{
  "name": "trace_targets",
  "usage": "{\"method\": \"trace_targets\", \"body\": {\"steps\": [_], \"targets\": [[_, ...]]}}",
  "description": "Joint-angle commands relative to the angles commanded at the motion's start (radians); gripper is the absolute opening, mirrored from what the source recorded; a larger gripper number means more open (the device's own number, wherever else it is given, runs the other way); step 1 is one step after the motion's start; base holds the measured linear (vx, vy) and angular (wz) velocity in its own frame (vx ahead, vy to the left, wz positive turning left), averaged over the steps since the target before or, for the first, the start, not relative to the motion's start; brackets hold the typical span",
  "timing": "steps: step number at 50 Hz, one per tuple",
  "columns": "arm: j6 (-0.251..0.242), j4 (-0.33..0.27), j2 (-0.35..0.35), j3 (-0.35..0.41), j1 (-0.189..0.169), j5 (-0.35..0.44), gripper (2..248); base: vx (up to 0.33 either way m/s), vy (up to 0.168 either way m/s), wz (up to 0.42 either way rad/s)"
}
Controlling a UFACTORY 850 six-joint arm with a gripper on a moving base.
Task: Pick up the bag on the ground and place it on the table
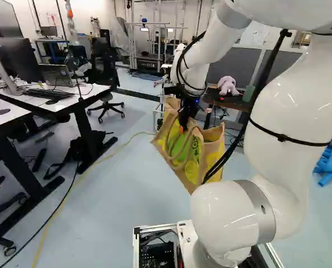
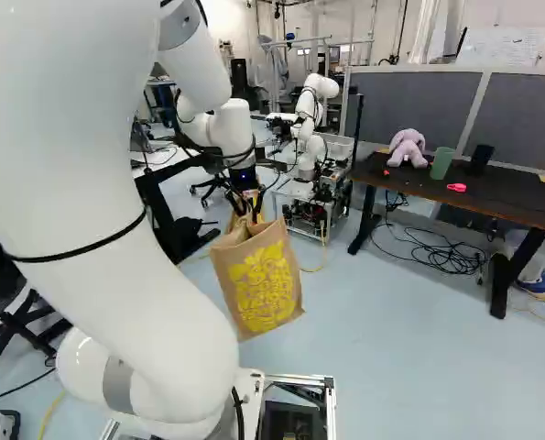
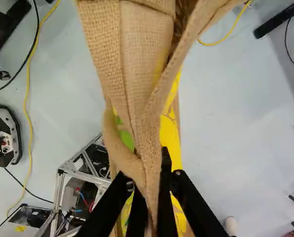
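In the left base view the black gripper [image 1: 184, 114] points down at the top of the tan bag [image 1: 176, 146] with green and yellow print. The right base view shows the bag [image 2: 265, 286] hanging tilted in the air beneath the gripper [image 2: 246, 203]. Seen from the wrist, the fingers of the gripper [image 3: 150, 190] press a fold of the bag's burlap [image 3: 139, 64] from two sides, shut on it. A dark table [image 2: 519, 203] stands at the right of the right base view. A white desk [image 1: 68, 101] is at the left of the left base view.
A plush toy [image 2: 407, 148], a green cup [image 2: 441, 163] and a red item [image 2: 456, 187] lie on the dark table. Another robot [image 2: 310, 117] stands beyond the bag. An office chair [image 1: 105, 84] is beside the white desk. Cables [image 2: 446, 257] lie under the dark table.
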Motion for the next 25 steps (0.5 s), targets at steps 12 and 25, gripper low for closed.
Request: {"method": "trace_targets", "body": {"steps": [12,25], "targets": [[0.0,0.0,0.027,-0.014,0.001,-0.043,22,0.0,0.0,0.0],[0.0,0.0,0.055,-0.032,0.001,-0.094,22,0.0,0.0,0.0]]}}
